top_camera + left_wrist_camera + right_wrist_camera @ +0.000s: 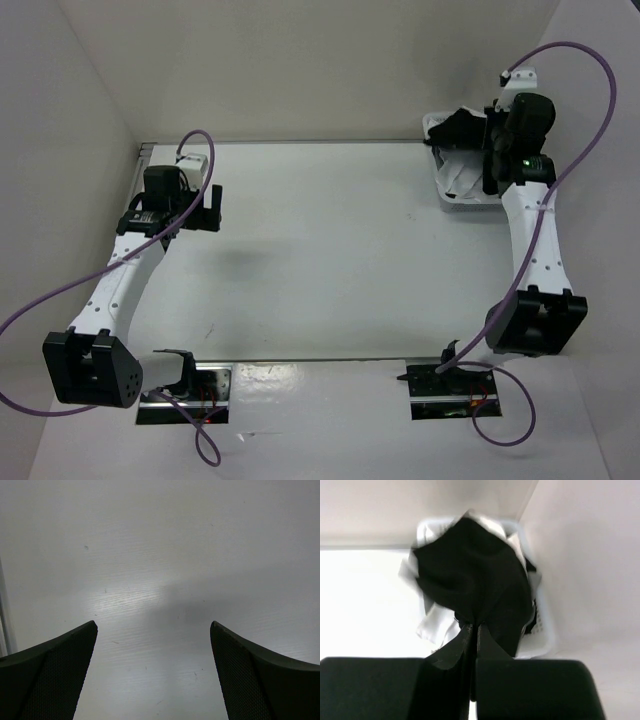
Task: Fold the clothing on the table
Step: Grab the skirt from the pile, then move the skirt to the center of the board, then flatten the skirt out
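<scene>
Claw on the right [474, 626] pinches the black soft fabric garment [475, 580] in the white plastic basket [546, 630]; left claw [154, 625] gapes over the white surface [150, 545].

Nothing legible shows in any view: no text, label, brand, number or sign. The clothing [475, 580] is plain black. The table [330, 250] and the basket [546, 625] at the far right are unmarked white.
</scene>
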Robot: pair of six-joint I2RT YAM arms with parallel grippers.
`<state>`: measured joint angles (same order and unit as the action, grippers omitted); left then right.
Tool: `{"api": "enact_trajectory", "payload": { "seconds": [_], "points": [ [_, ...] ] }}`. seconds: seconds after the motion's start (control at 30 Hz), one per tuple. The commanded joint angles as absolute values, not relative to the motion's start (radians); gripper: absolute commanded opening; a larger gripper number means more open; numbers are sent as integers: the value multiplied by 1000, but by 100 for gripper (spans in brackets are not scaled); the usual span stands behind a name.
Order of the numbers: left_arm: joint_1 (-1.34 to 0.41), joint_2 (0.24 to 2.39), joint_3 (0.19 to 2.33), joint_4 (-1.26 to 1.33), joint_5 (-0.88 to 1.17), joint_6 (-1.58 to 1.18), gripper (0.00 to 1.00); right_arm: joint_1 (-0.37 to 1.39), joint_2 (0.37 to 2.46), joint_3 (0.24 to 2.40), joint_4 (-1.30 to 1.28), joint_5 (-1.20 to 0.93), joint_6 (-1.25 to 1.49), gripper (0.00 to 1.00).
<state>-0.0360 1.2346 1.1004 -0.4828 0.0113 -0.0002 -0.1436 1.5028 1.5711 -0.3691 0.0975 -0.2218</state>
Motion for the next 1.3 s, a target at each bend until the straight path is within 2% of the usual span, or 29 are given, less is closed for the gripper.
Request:
{"api": "enact_trajectory", "payload": {
  "seconds": [0.0,0.1,0.23,0.33,0.43,0.47,0.5,0.53,0.57,0.63,0.67,0.9,0.97,1.1,1.27],
  "points": [
    [-38,1218,1092,-479,38,14,99,-127,1451,1614,-392,69,-196,0],
    [-38,1209,1092,-469,38,14,99,-71,1416,1626,-442,46,-208,0],
    [-38,1209,1083,-469,38,14,99,133,1300,1594,-466,34,-242,0],
    [-38,1209,1083,-469,29,14,99,262,1253,1606,-507,-27,-242,0],
    [-38,1200,1083,-469,38,23,99,316,1212,1618,-547,-136,-233,0],
    [-38,1190,1083,-469,38,23,99,325,1198,1629,-557,-190,-233,7],
    [-38,1181,1083,-469,49,23,99,325,1189,1611,-548,-190,-209,24],
    [-38,1181,1072,-469,49,23,99,325,1178,1591,-516,-170,-209,48],
    [-38,1172,1072,-469,49,23,99,325,1154,1565,-496,-110,-209,77],
    [-38,1160,1072,-469,61,32,99,325,1140,1481,-454,-46,-237,88],
    [-38,1151,1072,-460,74,32,99,325,1140,1426,-445,22,-248,97],
    [-38,1141,1063,-469,149,67,99,325,1204,1261,-425,251,-279,98],
    [-38,1141,1063,-482,192,90,99,325,1204,1230,-443,242,-288,98],
    [-38,1160,1063,-482,158,69,99,371,1227,1218,-508,71,-288,98],
    [-23,1169,1074,-482,52,22,99,549,1316,1200,-528,126,-298,98]
  ]
}}
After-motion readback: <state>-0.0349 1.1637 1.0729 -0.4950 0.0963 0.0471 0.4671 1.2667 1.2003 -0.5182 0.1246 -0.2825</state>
